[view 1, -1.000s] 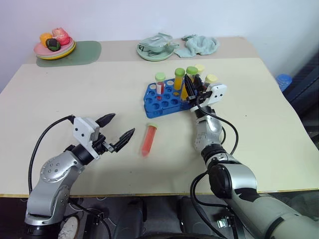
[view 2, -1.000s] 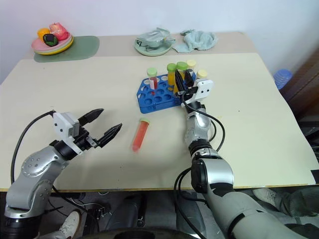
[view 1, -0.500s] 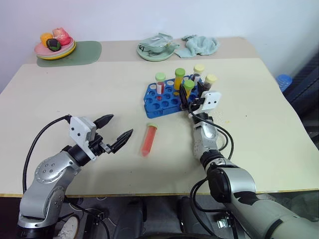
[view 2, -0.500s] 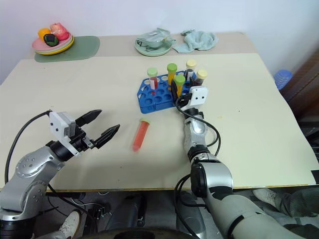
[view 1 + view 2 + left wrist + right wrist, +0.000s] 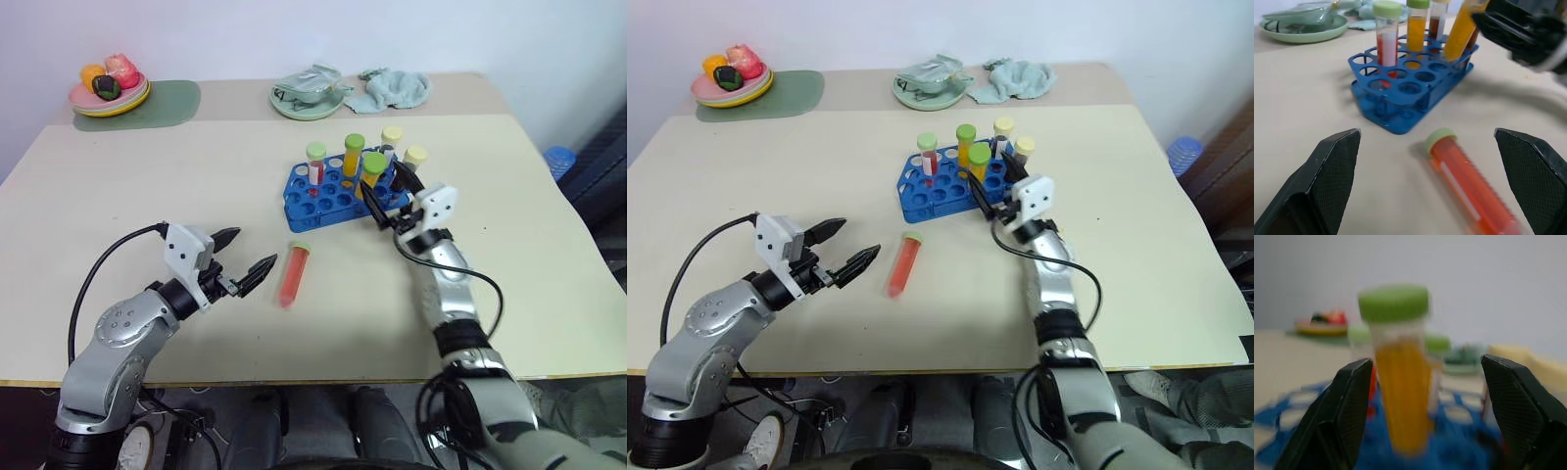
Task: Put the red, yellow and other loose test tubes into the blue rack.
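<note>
The blue rack (image 5: 328, 193) stands mid-table with several capped tubes upright in it. Among them, at its near right corner, the yellow tube with a green cap (image 5: 372, 174) leans slightly, and a dark tube with a pale yellow cap (image 5: 392, 140) is behind it. My right gripper (image 5: 388, 190) is open just in front of the yellow tube, its fingers (image 5: 1342, 416) either side of it and apart from it. A red-orange tube with a light green cap (image 5: 292, 275) lies flat on the table in front of the rack. My left gripper (image 5: 252, 250) is open just left of it, holding nothing.
A plate of fruit (image 5: 110, 101) sits on a green mat (image 5: 162, 101) at the back left. At the back middle are a pale green dish (image 5: 306, 106) and a teal cloth (image 5: 397, 88). The table's near edge (image 5: 323, 367) runs below both arms.
My right gripper has opened off the yellow tube, which now stands in the rack, and drawn back towards me and to the right. My left gripper has edged towards the lying tube.
</note>
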You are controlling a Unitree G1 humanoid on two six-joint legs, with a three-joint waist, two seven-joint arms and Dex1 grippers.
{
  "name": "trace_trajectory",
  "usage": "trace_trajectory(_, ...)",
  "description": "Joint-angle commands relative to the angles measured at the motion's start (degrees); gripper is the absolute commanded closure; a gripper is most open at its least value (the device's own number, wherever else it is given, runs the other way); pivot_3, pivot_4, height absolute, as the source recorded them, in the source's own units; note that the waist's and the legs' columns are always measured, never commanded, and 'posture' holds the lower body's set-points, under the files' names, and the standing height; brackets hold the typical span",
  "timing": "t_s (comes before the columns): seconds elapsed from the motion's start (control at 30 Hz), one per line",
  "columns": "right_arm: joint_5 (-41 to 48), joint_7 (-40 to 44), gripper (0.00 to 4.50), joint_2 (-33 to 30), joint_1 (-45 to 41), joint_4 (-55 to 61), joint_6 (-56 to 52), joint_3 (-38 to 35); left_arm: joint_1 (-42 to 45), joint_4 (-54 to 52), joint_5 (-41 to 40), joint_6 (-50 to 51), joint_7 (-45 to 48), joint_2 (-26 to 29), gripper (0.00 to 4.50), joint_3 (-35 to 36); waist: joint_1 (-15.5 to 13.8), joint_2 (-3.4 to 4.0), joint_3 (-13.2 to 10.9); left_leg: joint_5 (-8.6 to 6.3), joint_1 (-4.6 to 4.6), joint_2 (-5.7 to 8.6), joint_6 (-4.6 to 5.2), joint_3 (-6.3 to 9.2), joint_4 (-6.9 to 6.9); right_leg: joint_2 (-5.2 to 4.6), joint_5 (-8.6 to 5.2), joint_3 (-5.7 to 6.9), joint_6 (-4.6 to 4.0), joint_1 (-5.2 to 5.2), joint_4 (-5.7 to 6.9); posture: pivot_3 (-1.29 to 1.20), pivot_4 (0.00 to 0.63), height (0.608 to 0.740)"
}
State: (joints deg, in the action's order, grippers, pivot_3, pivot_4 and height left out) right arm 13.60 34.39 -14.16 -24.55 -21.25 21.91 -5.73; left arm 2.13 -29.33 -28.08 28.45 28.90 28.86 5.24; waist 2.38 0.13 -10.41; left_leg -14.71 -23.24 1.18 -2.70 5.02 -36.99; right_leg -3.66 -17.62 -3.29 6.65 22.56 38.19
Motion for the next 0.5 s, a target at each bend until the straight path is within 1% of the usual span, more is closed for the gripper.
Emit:
trace_trajectory(0.03,4.8,3.4,0.93,-7.8,7.2,17.1,-14.6,-0.8,2.7,-0.8,1.9,3.3,-4.8,-1.0,0.00,-0.5,-0.2,0.00,0.0,0.00,-0.01,0.01,0.00,-0.01,-0.02,0.00,0.00,0.00,0.00,0.00,-0.03,0.00,0.150,0.740)
trace_trajectory(0.07,5.6,3.8,0.93,-9.6,9.0,20.0,-17.8,-1.0,3.3,-0.7,2.0,4.2,-5.4,-1.2,0.00,-0.6,-0.3,-0.02,0.0,0.00,-0.02,0.02,0.01,0.00,-0.02,-0.03,0.00,0.00,0.01,-0.01,-0.04,0.00,0.150,0.740)
trace_trajectory(0.17,7.9,3.6,0.93,-12.2,11.9,25.4,-23.8,-1.4,4.0,-0.4,2.1,5.3,-5.4,-1.1,0.00,-0.6,0.4,-0.04,0.0,-0.02,0.04,0.03,0.03,-0.07,-0.01,0.02,0.00,-0.03,0.01,-0.04,-0.07,0.00,0.150,0.740)
trace_trajectory(0.23,11.8,6.4,0.93,-17.7,14.4,28.8,-29.4,-5.9,6.7,1.0,3.5,4.8,-6.5,-2.4,0.00,-2.2,0.1,0.00,0.0,-0.02,0.11,-0.02,0.04,-0.08,0.04,0.13,0.00,-0.05,0.00,-0.05,-0.02,0.00,0.150,0.740)
trace_trajectory(0.27,12.8,7.1,0.93,-19.8,14.9,29.6,-31.0,-7.5,7.8,1.2,4.4,6.9,-7.9,-2.5,0.00,-3.0,-0.2,0.00,0.0,-0.02,0.10,0.00,0.04,-0.09,0.04,0.12,-0.01,-0.03,0.00,-0.06,-0.02,0.00,0.150,0.740)
trace_trajectory(0.33,14.1,7.5,0.93,-22.0,15.2,31.1,-33.1,-8.9,8.6,1.4,5.1,9.4,-8.7,-2.2,0.00,-3.6,-0.5,-0.04,0.0,-0.02,0.01,0.06,0.04,-0.10,-0.06,0.05,-0.01,0.00,0.01,-0.12,-0.09,0.00,0.150,0.740)
trace_trajectory(0.4,15.9,7.6,0.93,-22.4,14.7,32.6,-34.4,-9.7,8.7,2.1,4.5,9.3,-7.5,-2.5,0.00,-3.8,-0.3,-0.06,0.0,-0.04,0.02,0.08,0.06,-0.09,-0.07,0.00,-0.01,-0.02,0.02,-0.15,-0.14,0.00,0.150,0.740)
trace_trajectory(0.5,18.8,7.2,0.93,-20.6,13.3,35.3,-35.4,-9.8,8.0,2.5,4.0,8.1,-6.2,-3.2,0.00,-3.5,0.1,-0.06,0.0,-0.04,0.04,0.03,0.07,-0.10,-0.04,0.08,-0.01,-0.01,0.02,-0.13,-0.11,0.00,0.150,0.740)
